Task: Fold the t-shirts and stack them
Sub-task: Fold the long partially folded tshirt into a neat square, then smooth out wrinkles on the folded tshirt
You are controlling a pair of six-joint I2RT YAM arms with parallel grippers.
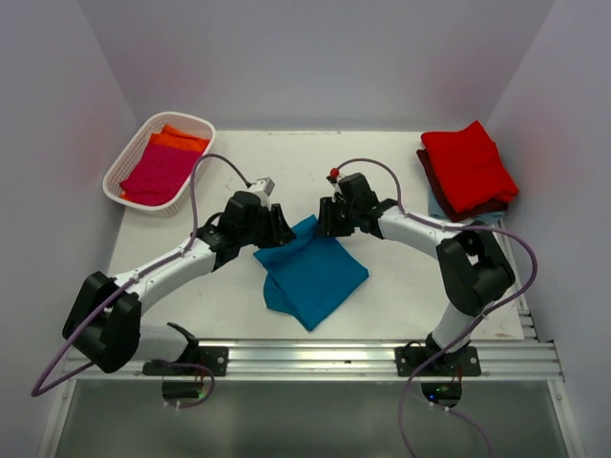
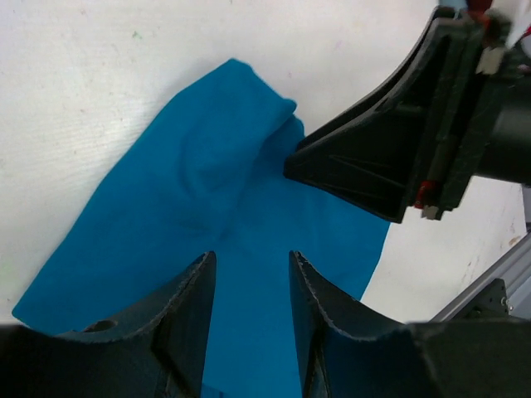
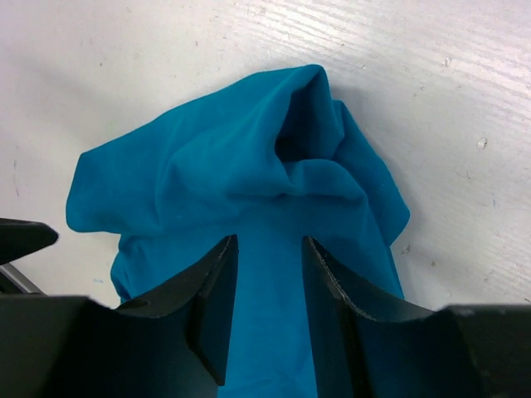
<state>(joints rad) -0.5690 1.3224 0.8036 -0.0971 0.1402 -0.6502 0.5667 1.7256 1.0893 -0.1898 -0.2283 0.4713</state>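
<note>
Far L corner of the table (image 1: 401, 157): white basket (image 1: 122, 164) w/ an orange shirt (image 1: 183, 139) at its far end and a magenta shirt (image 1: 158, 174) filling the rest.

L arm reaches in from the near-L base. L gripper (image 1: 284, 230) is up above the far L edge of the teal shirt (image 1: 313, 275). In the L wrist view its fingers (image 2: 195, 315) stand apart w/ a narrow gap. Teal cloth shows thru the gap from underneath, nothing pinched btwn them.

The teal shirt lies mid-table btwn the two arms, folded into a rough diamond and mostly flat. Its far corner is bunched into a small raised hump w/ a dark fold opening, right btwn the two grippers.

R gripper (image 1: 326, 218) comes in from the opposite side, close to the L one, at that bunched corner. In the R wrist view its fingers (image 3: 211, 307) are parted w/ a moderate gap; cloth shows below, not clamped. In the L wrist view its tip is at the hump, touching or just off it, can't tell which.

Far R of the table: folded red shirt (image 1: 468, 164) on top of a stack. A maroon shirt (image 1: 427, 174) edge shows under it, and a sliver of light blue shirt (image 1: 438, 206) at the bottom. The stack is well apart from the teal shirt.

A metal rail (image 1: 363, 355) runs along the near edge, w/ both arm bases on it.
</note>
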